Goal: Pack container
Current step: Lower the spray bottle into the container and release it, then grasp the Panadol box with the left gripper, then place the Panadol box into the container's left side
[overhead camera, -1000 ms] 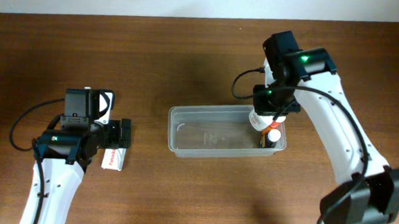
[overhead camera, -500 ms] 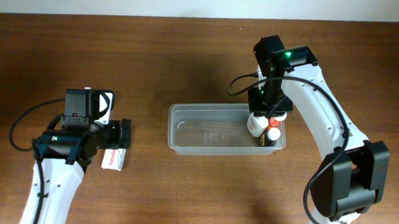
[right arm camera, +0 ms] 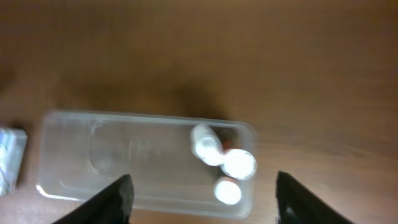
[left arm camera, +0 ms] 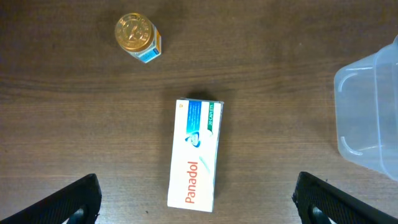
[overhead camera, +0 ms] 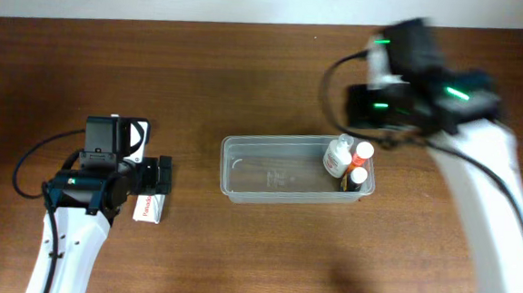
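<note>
Starting at the left, my left gripper (left arm camera: 196, 193) hangs released, fingers spread wide on either side of the Panadol box (left arm camera: 194, 163), which lies flat on the table and ungrasped. The carton is turned slightly off square to the fingers, so I judge one finger could meet it first and spin or skid it rather than pinch it. It is also thin card, and a hard squeeze could crush it. A small gold-capped bottle (left arm camera: 138, 36) sits farther out and to the left of the box, well clear of the fingers.

The container (overhead camera: 285, 141) lies near the middle of the table, well to the right of the left gripper with bare wood between them. Only its rounded corner shows at the right edge of the left wrist view. Its left part is free; three small bottles (overhead camera: 352, 161) stand crowded at its right end. The tub looks light, so a box set down carelessly could shove it or topple those bottles.

The right gripper (right arm camera: 204, 186) is also released and carries nothing. It is above the container's right end, toward the far side. Both views of it are blurred, so I cannot place it more exactly.
</note>
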`<state>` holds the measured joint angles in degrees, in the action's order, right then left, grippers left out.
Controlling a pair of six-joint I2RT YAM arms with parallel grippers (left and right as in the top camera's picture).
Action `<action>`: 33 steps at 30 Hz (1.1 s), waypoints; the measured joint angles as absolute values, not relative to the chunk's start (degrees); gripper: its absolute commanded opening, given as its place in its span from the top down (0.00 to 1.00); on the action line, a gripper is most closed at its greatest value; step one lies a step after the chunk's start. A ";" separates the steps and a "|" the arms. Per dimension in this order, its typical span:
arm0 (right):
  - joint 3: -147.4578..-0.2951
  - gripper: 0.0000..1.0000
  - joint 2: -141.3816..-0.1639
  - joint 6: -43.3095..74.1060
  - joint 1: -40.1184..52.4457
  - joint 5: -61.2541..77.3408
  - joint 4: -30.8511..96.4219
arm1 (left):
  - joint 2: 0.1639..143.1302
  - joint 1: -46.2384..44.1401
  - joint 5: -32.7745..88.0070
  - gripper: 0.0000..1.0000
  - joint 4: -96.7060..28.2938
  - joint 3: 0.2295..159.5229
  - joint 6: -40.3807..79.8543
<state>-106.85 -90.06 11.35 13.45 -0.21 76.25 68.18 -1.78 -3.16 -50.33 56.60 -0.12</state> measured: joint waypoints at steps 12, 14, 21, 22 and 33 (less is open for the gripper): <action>-104.53 0.30 -85.58 10.37 -4.75 -1.48 83.81 | 88.51 1.32 -3.09 0.01 -46.54 57.06 -0.12; -104.53 0.30 -85.56 10.31 -4.84 -1.41 83.81 | 93.14 1.32 -2.98 0.01 -45.58 57.08 -0.12; -104.53 0.30 -85.47 10.31 -4.84 -1.04 83.81 | 101.89 1.30 -2.11 0.31 -44.80 57.30 -0.03; -104.53 0.30 -85.47 10.31 -4.84 -1.04 83.81 | 101.91 1.32 -1.93 0.37 -44.82 57.32 0.23; -104.53 0.30 -85.47 10.31 -4.84 -1.04 83.81 | 102.19 1.30 -1.91 0.53 -49.32 59.16 0.30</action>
<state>-104.53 -85.47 10.31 -4.84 -1.04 83.81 102.19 1.30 -1.91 -49.32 59.16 0.30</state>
